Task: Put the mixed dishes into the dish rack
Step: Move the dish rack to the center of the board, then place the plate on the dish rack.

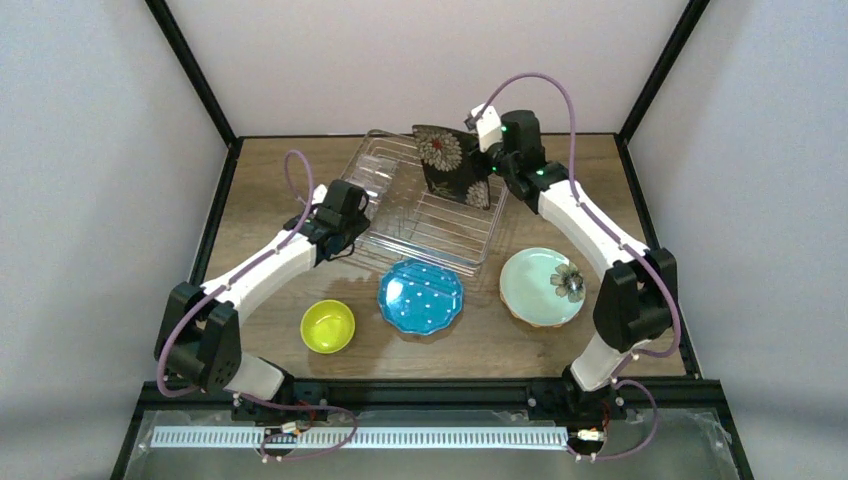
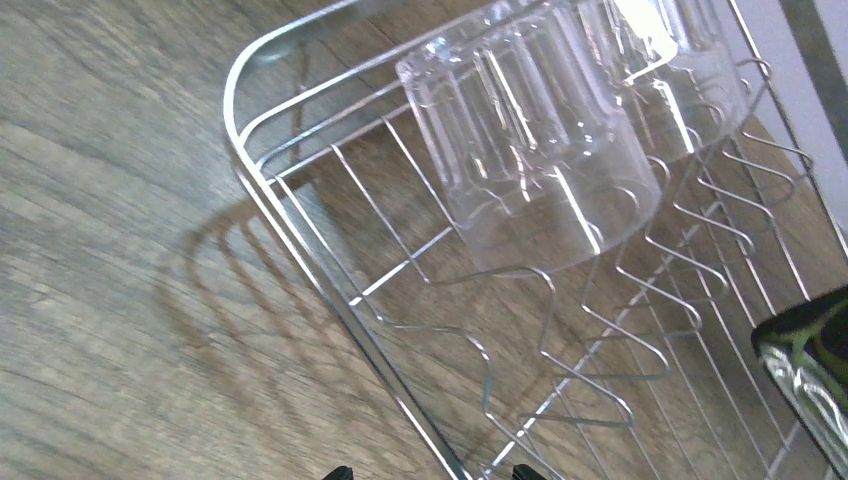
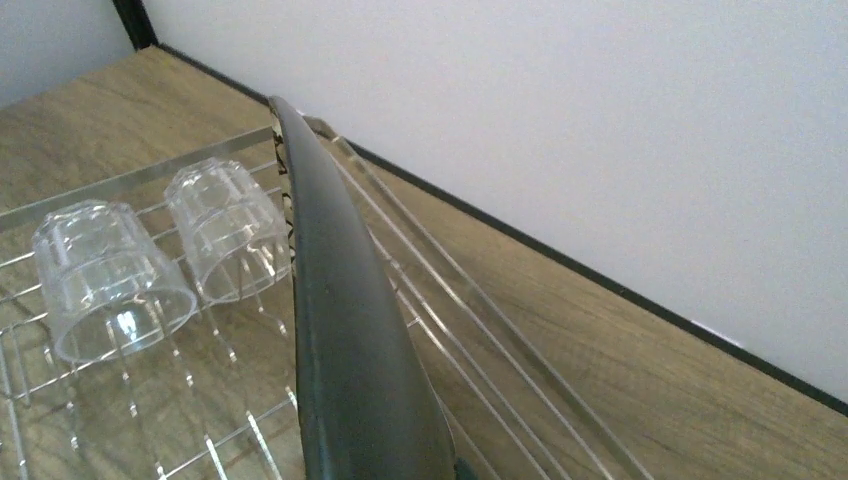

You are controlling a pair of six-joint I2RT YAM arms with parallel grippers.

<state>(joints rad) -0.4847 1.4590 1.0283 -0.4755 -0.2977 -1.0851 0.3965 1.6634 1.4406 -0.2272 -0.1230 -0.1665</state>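
Observation:
The silvery wire dish rack (image 1: 470,240) sits at the table's far middle. Two clear glasses (image 3: 110,280) (image 3: 228,240) stand upside down in its left end. My right gripper (image 1: 488,160) is shut on the right edge of the black square floral plate (image 1: 452,165), holding it upright over the rack's far right part. My left gripper (image 1: 343,228) is open and holds nothing, hovering by the rack's near left rim (image 2: 300,260), below the nearer glass (image 2: 530,130). In front of the rack lie a yellow-green bowl (image 1: 328,326), a teal dotted plate (image 1: 420,297) and a mint flower plate (image 1: 542,287).
Black frame posts and pale walls close in the table on three sides. The back wall (image 3: 560,120) runs close behind the rack. Bare wood (image 2: 120,300) shows left of the rack.

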